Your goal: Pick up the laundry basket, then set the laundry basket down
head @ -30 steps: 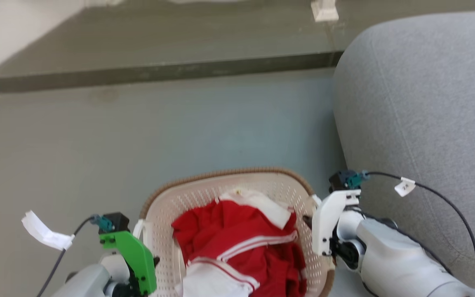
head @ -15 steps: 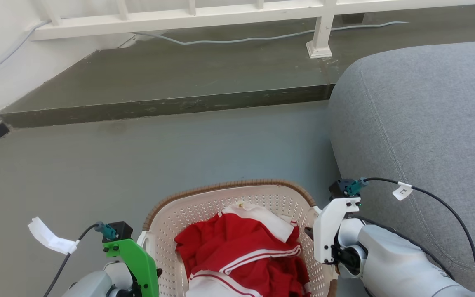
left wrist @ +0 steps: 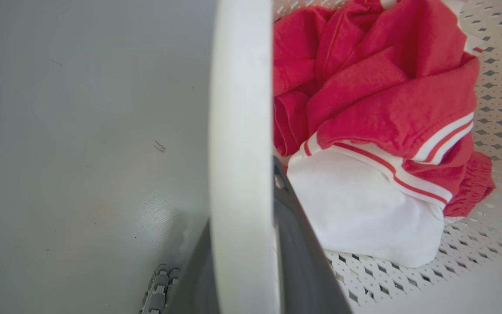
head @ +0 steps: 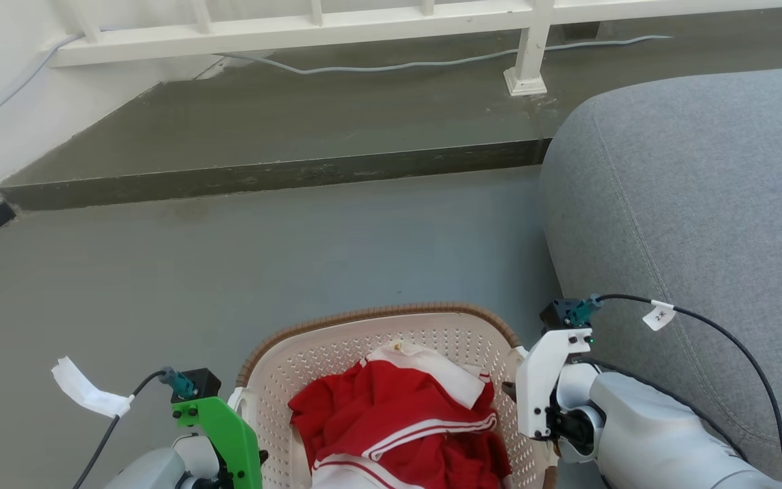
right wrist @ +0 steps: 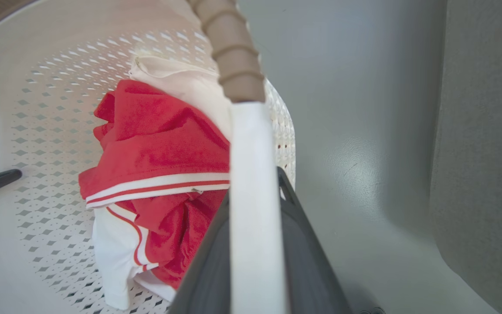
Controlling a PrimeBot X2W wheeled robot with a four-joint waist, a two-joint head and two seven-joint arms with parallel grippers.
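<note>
Evenness is called for: with the left pincer (left wrist: 242, 192) and right pincer (right wrist: 253, 183) each clamped on a white side handle (left wrist: 240, 65), the cream-white perforated plastic laundry basket (head: 377, 314) with brown woven-look rim, slung between them, is best moved level.

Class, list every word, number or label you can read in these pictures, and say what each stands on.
"2", then a mark too small to read: on the white cable tag by the right arm.
No text legible: the paper tag by the left arm.
</note>
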